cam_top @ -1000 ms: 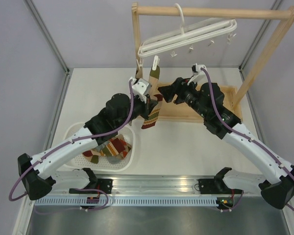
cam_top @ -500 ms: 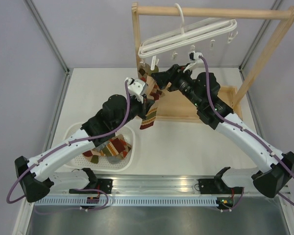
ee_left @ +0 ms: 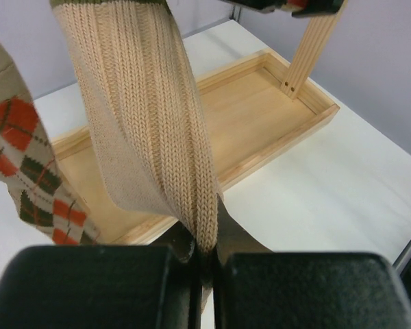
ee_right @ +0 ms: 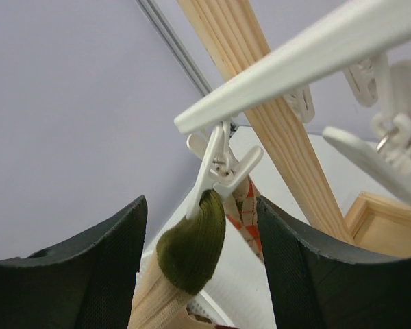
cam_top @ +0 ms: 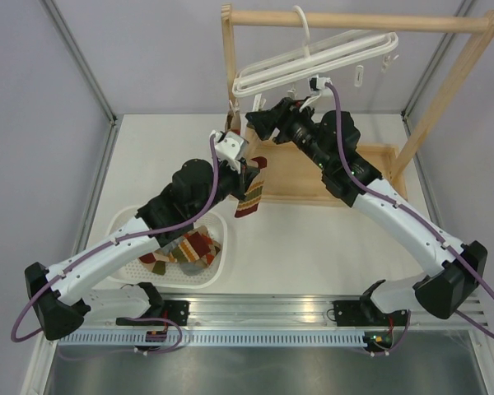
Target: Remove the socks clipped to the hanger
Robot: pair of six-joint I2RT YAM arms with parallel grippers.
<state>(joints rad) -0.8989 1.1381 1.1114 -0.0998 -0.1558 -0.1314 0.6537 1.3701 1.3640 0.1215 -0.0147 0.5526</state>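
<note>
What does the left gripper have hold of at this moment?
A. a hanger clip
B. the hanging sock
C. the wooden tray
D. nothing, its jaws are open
B: in the left wrist view the left gripper has its jaws closed on the lower part of the beige ribbed sock, which comes down into them from above.

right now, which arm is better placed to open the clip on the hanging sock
Right. The right gripper, open, flanks the white clip pinching the sock; the left gripper is shut on that sock lower down.
</note>
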